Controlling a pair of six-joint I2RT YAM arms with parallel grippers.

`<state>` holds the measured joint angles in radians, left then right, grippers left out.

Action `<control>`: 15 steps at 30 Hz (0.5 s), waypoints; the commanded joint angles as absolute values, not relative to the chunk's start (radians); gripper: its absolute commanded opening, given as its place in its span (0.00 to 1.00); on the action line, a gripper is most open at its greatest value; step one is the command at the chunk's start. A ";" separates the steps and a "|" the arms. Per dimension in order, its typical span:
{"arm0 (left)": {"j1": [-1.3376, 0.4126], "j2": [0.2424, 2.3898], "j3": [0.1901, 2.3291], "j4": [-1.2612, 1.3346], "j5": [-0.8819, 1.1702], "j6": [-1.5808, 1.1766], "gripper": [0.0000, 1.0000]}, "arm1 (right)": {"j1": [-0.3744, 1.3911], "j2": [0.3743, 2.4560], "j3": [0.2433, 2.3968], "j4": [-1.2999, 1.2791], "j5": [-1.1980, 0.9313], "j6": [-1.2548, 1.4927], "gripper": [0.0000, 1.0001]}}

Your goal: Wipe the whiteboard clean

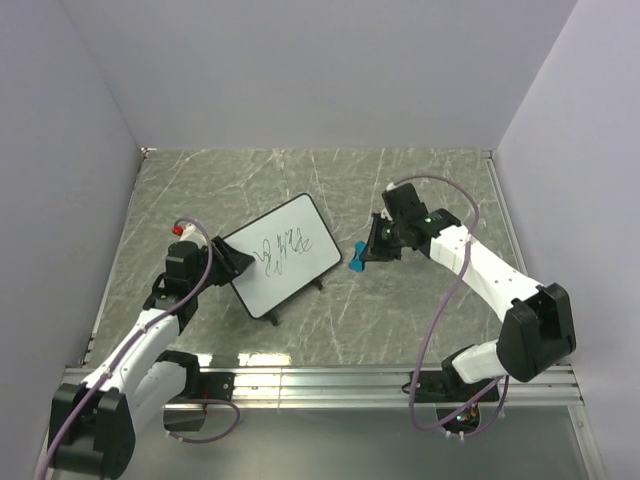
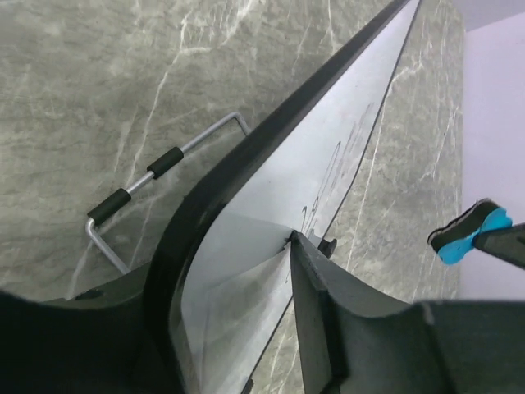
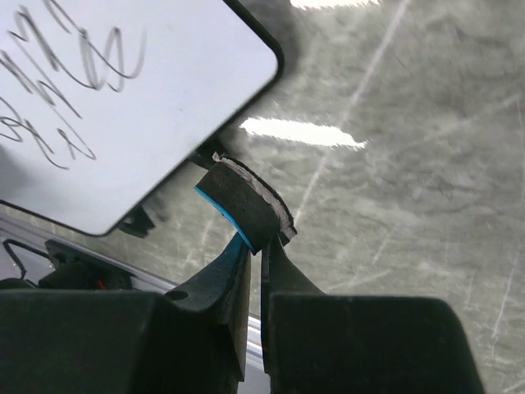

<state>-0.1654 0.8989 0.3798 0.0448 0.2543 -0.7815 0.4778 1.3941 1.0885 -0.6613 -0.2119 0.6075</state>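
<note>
The whiteboard, white with a black frame and black scribbles, stands tilted on its feet at the table's middle left. My left gripper is closing on its left edge; the left wrist view shows the board between the jaws. My right gripper is shut on the blue eraser, held just right of the board's right edge and apart from it. In the right wrist view the eraser, dark felt side up, sits at the fingertips below the board's corner.
A wire stand with black sleeves lies behind the board. Grey marble tabletop spreads around; pale walls close in left, back and right. A metal rail runs along the near edge.
</note>
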 commanded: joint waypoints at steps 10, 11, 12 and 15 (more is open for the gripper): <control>-0.158 0.736 0.243 -0.008 0.219 -0.844 0.29 | 0.577 1.557 1.336 -0.630 -0.227 0.617 0.00; -0.158 0.732 0.230 -0.008 0.225 -0.851 0.23 | 0.600 1.575 1.345 -0.621 -0.230 0.618 0.00; -0.158 0.727 0.218 0.024 0.227 -0.853 0.17 | 0.610 1.583 1.357 -0.614 -0.232 0.620 0.00; -0.158 0.726 0.178 0.051 0.227 -0.856 0.00 | 0.675 1.626 1.379 -0.585 -0.241 0.627 0.00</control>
